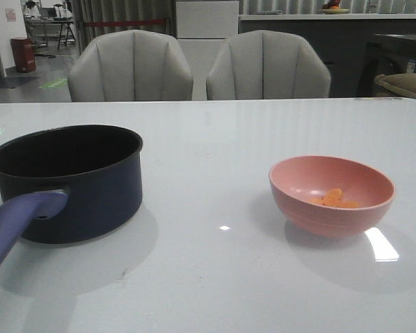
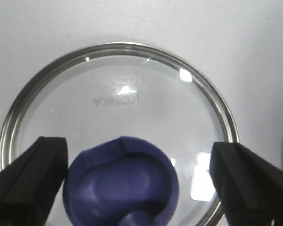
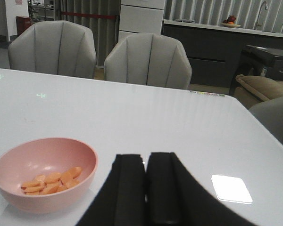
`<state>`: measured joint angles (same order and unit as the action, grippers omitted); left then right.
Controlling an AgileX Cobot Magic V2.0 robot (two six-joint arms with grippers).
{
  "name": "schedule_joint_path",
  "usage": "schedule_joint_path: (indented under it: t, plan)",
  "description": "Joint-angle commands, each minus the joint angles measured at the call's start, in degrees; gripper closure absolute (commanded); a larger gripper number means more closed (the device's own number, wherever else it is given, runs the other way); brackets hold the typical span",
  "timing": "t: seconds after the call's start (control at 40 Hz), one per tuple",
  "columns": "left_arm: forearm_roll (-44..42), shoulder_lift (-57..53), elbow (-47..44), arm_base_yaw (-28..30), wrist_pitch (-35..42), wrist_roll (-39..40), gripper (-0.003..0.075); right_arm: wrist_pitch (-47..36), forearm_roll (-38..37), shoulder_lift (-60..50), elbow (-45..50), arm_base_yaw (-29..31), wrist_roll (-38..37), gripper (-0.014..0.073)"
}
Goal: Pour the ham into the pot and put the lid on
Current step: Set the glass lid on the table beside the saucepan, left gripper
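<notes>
The dark navy pot (image 1: 69, 182) stands empty at the left of the table, its purple-blue handle (image 1: 17, 223) pointing toward me. Several orange ham slices (image 1: 335, 200) lie in a pink bowl (image 1: 331, 194) at the right, also seen in the right wrist view (image 3: 52, 182). The glass lid (image 2: 117, 94) with its blue-purple knob (image 2: 122, 181) lies flat on the table in the left wrist view only. My left gripper (image 2: 140, 175) is open, its fingers either side of the knob and apart from it. My right gripper (image 3: 145, 162) is shut and empty, beside the bowl (image 3: 45, 173). Neither gripper shows in the front view.
The white table (image 1: 215, 139) ends at a far edge with two grey chairs (image 1: 130, 66) behind it. A dark counter and a beige seat (image 3: 266, 87) stand beyond the table's right corner.
</notes>
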<state>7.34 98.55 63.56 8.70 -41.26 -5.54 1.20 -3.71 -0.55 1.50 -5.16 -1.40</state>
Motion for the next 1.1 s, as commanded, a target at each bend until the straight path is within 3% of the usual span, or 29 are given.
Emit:
schedule_joint_path:
  t: [0.0,0.3,0.575,1.074]
  plan:
    - [0.15,-5.51,1.91,-1.28,0.01,0.02,0.0103,-4.43,-0.66,-1.21,-0.25,0.26,-0.02,0.0454]
    - [2.19,-17.86,1.91,-1.49,0.59,0.02,0.0103,-4.43,-0.66,-1.21,-0.25,0.26,-0.02,0.0454]
    - [1.13,-31.82,-1.97,-7.09,6.28,0.02,0.0103,-4.43,-0.66,-1.21,-0.25,0.26,-0.02,0.0454]
    - [0.17,-65.25,-30.56,-16.15,30.43,0.02,0.0103,-4.43,-0.66,-1.15,-0.25,0.26,-0.02,0.0454]
